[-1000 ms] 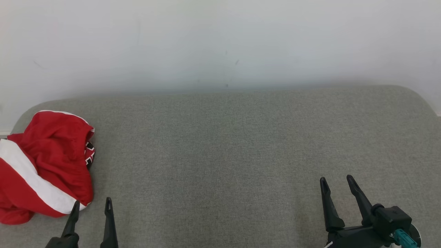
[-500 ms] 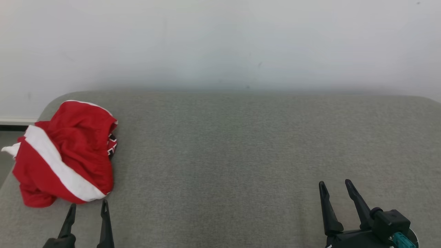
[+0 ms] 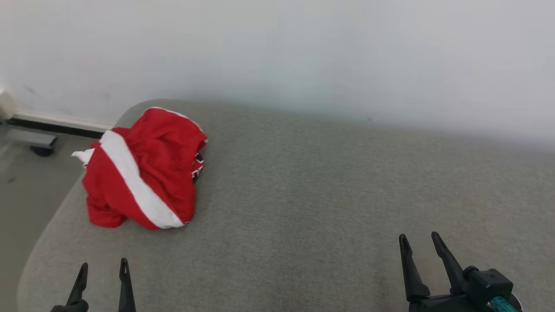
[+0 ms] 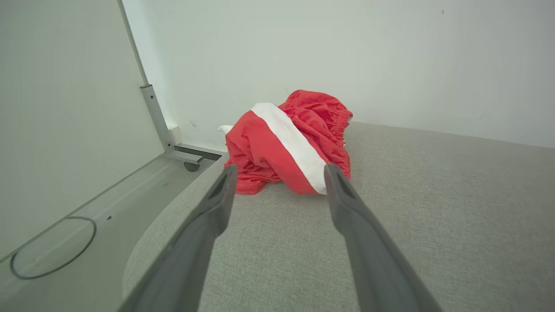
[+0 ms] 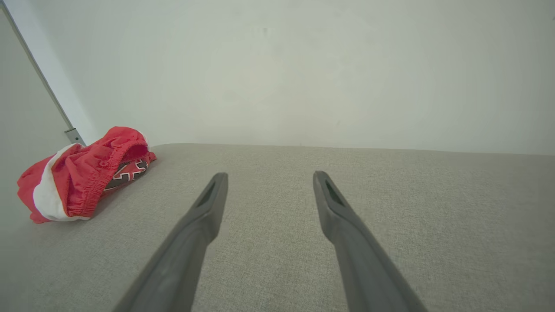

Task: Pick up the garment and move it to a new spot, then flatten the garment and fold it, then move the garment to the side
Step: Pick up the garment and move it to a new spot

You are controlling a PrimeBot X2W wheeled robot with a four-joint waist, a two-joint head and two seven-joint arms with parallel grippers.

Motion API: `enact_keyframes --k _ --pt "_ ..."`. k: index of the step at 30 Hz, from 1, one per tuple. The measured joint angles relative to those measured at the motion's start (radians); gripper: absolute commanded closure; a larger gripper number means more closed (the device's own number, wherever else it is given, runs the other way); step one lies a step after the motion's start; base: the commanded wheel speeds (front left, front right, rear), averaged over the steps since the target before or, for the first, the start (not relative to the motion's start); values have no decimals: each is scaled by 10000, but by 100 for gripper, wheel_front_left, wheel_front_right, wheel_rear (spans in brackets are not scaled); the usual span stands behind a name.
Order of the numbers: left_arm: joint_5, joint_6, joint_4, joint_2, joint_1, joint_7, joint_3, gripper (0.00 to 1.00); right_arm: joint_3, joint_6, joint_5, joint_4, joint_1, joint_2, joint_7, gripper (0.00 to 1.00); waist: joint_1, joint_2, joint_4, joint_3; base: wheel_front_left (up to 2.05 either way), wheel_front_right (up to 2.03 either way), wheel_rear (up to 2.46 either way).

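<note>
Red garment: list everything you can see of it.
The red garment lies crumpled in a loose heap near the far left corner of the grey padded surface, not yet flattened. The fabric looks thin and lightly textured. It has one broad white stripe running diagonally across it, a gathered elastic waistband, and a black, white and red patterned patch tucked under its right edge. It looks like shorts. Only the surface touches it. The open left gripper sits short of it.

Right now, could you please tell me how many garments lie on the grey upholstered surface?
1: a crumpled red fabric garment with a white stripe, at the grey upholstered surface's far left corner; anything beneath is hidden.
</note>
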Motion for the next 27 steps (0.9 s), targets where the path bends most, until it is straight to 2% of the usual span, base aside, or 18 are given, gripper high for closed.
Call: enact_keyframes --k 17,27 --pt "-222 263 -48 90 242 -73 174 0 161 0 104 159 46 0 -33 0 0 0 2082 -97 0 0 0" --pt "-291 500 -23 127 249 -236 328 0 215 0 128 153 44 2 -27 0 0 1 2521 48 0 0 0"
